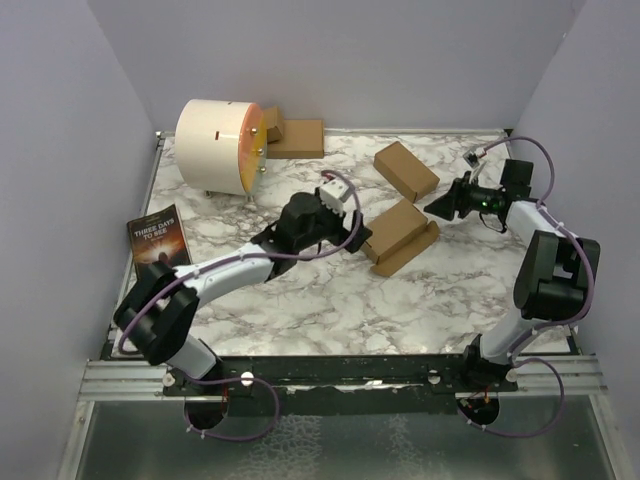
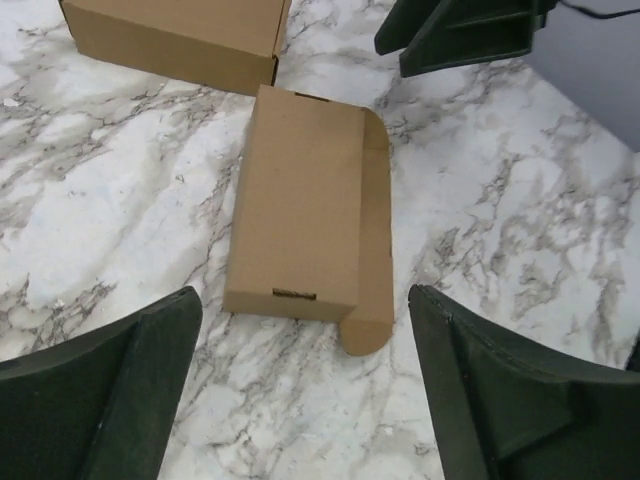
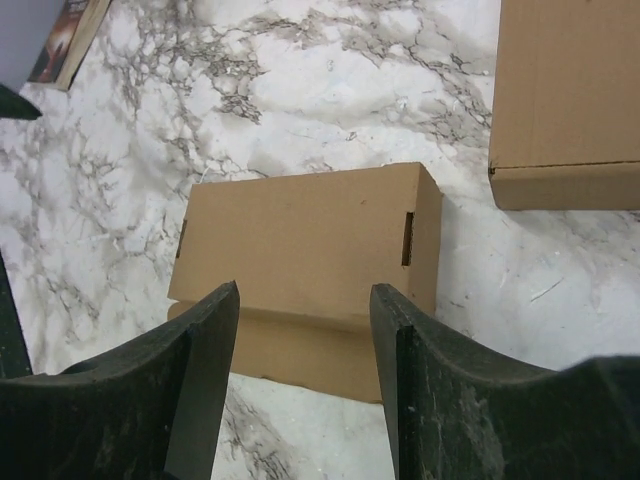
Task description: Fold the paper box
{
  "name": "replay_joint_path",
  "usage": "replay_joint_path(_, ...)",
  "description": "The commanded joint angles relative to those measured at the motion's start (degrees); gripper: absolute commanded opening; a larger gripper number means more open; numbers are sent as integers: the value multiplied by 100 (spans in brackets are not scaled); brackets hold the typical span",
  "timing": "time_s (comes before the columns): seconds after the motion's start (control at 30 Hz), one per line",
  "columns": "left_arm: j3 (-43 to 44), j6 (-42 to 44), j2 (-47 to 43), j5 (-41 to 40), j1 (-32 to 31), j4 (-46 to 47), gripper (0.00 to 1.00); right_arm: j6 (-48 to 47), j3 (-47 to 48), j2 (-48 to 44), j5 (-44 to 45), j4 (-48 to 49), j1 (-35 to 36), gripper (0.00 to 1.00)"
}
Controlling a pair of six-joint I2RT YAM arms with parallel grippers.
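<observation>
the paper box point(image 1: 398, 237) lies mid-table on the marble top point(image 1: 300, 300), near a second brown carton point(image 1: 406, 170) and between our two arms. it looks closed into an oblong, except for one long flap point(image 2: 375, 240) with rounded ends lying flat on the table along its side. the left gripper point(image 2: 303, 300) hangs over it with jaws spread wide and nothing in them. the right gripper point(image 3: 304, 290) is likewise released, its fingers parted over the flap's side. we judge that the flap is what remains. we would pin the lid with one gripper, slip a finger of the other under the flap's free edge, and raise it evenly so the box doesn't skid.
</observation>
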Motion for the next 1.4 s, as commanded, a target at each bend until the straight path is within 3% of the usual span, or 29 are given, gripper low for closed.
replay_joint_path(0.0,-1375,-1233,-762,-300,192,1984,96,646,78,222,-314,419,10,56)
replay_joint_path(0.13,-2168,-2178,-997,-13,446,2784,99,727,49,444,-417,398,10,56)
replay_joint_path(0.37,-2873,-3506,-726,-154,447,3346,87,693,303,910,112,191,10,55)
replay_joint_path(0.5,-2857,-3917,-273,-117,355,3630,84,769,380,1128,266,180,10,51)
replay_joint_path(0.73,-2291,-4141,532,-402,135,3392,84,629,541,1391,367,-112,10,37)
replay_joint_path(0.97,-1512,-3790,1144,-281,121,2653,83,415,526,1529,360,-423,18,23)
replay_joint_path(1.37,-852,-2932,1429,-527,142,1308,76,-537,32,1041,449,-1336,102,17)
